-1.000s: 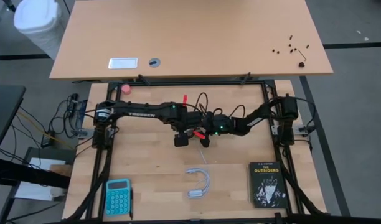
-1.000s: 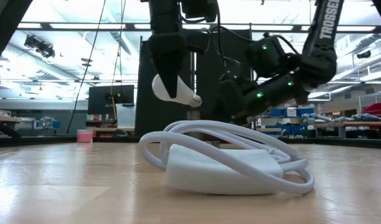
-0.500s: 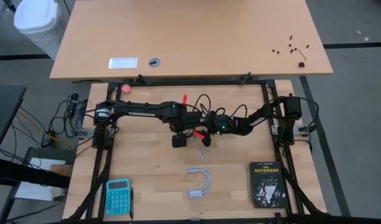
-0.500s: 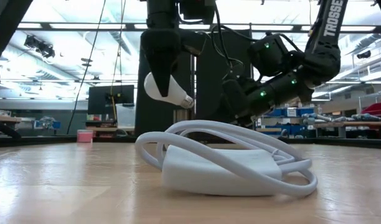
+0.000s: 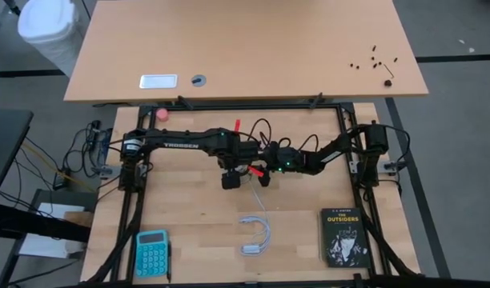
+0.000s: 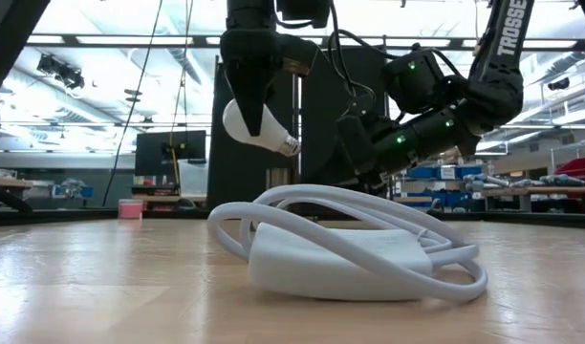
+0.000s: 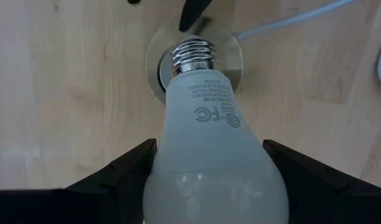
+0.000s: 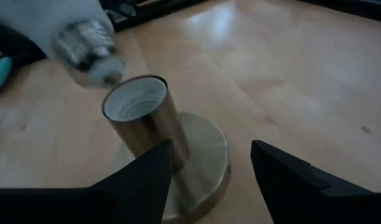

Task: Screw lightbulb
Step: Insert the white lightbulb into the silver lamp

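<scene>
The lightbulb (image 7: 209, 143) is white with a metal screw base (image 7: 192, 53). It hangs in my left gripper (image 6: 249, 91), which points down over the middle of the table. The screw base's tip (image 8: 106, 74) stands just above and beside the open mouth of the brass socket (image 8: 144, 121). The socket stands on its round base disc (image 8: 206, 155). My right gripper (image 8: 209, 180) comes in low from the table's right, its fingers apart. One finger lies over the disc's rim and the other stands beside the disc. My left gripper pinches the bulb's wide frosted globe (image 7: 162, 180) between its two fingers, from above, pointing down. The bulb hangs clear, tilted, with its screw base lowest and aimed at the socket. My right gripper has one finger (image 7: 192, 18) over the disc's rim; I cannot tell whether it touches.
A white cord runs from the socket to a coil with an adapter (image 5: 255, 234) on the near middle of the table. A teal calculator (image 5: 151, 252) lies near left and a black book (image 5: 343, 238) near right. A pink cylinder (image 5: 162, 114) sits at the far left edge.
My left gripper has tipped a little, so the bulb's screw base has swung slightly toward the table's left and risen a bit. The white cord coil has shifted slightly.
</scene>
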Controlling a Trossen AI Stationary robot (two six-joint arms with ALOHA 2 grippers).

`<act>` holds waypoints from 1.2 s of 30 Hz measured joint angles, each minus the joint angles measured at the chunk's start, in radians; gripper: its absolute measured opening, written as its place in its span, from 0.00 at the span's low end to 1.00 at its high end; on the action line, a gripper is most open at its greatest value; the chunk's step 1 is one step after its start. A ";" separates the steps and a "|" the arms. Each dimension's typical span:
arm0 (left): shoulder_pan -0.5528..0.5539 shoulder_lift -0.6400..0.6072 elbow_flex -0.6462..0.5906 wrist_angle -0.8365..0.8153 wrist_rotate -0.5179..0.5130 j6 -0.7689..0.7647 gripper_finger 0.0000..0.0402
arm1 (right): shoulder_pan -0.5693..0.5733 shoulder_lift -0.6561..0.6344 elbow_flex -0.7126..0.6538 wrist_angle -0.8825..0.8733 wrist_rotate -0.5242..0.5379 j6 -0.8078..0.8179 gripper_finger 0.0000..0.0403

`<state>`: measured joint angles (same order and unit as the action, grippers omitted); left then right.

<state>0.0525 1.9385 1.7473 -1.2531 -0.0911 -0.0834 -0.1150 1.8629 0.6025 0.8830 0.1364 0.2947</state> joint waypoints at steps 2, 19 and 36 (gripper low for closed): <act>0.000 0.001 -0.002 -0.006 0.005 -0.004 0.70 | 0.008 0.000 0.000 0.022 -0.003 -0.001 0.56; 0.000 0.001 -0.003 -0.008 0.014 -0.033 0.70 | 0.049 0.000 0.000 0.108 0.157 0.035 0.56; 0.015 0.059 -0.003 -0.014 -0.020 -0.004 0.70 | 0.085 0.000 0.002 0.167 0.150 -0.016 0.56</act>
<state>0.0677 1.9971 1.7439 -1.2666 -0.1108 -0.0869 -0.0302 1.8629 0.6042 1.0497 0.2868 0.2786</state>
